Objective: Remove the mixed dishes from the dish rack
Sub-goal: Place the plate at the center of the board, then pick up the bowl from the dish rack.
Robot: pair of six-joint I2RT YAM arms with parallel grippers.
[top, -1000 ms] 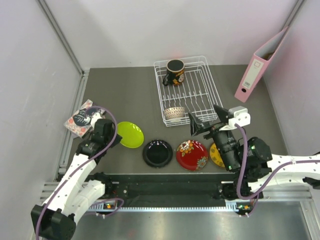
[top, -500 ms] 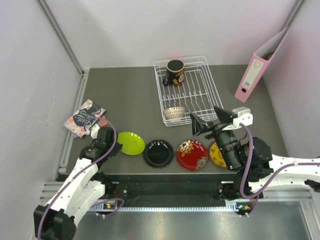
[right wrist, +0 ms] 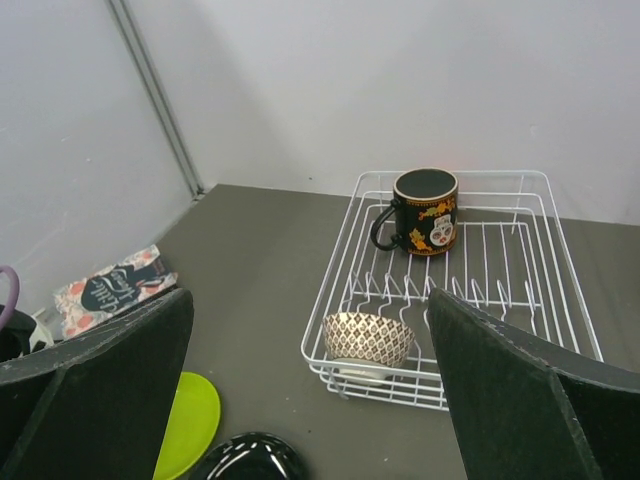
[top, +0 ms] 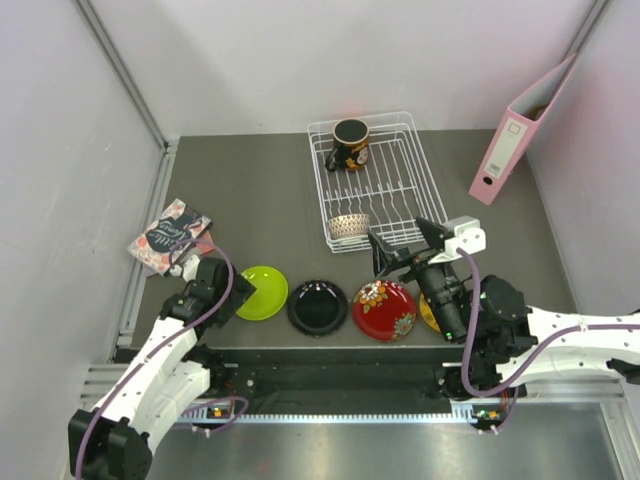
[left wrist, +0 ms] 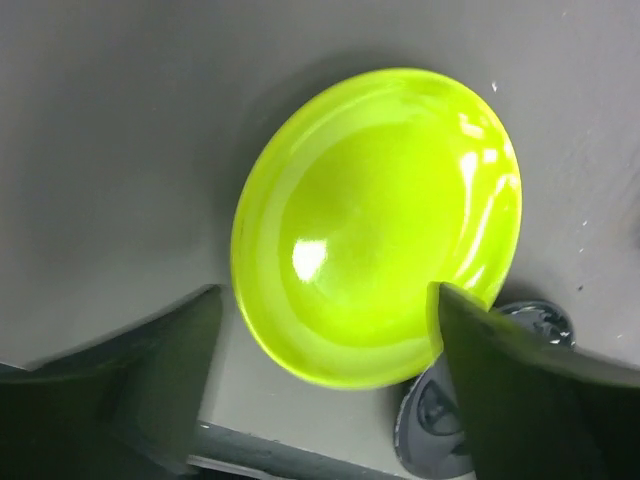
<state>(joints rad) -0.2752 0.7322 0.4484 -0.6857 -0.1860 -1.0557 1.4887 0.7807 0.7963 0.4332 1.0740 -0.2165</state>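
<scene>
The white wire dish rack (top: 395, 195) stands at the back, holding a dark mug (top: 350, 143) at its far end and a beige lattice bowl (top: 348, 226) at its near corner. On the table in a row lie the lime plate (top: 265, 292), black plate (top: 317, 306), red floral plate (top: 383, 309) and a yellow plate (top: 428, 314), half hidden by my right arm. My left gripper (top: 243, 294) is open around the lime plate's (left wrist: 380, 225) near rim; the plate lies flat. My right gripper (top: 403, 243) hovers open and empty, facing the bowl (right wrist: 368, 340) and mug (right wrist: 425, 210).
A pink ring binder (top: 520, 125) leans against the right wall. A patterned booklet (top: 168, 235) lies at the left edge of the table. Grey walls enclose the table on three sides. The black plate's rim (left wrist: 432, 428) sits right next to the lime plate.
My left gripper carried the lime plate a little toward the front, beside the black plate, then opened and let it go. My right gripper shifted a little left, toward the rack's near corner.
</scene>
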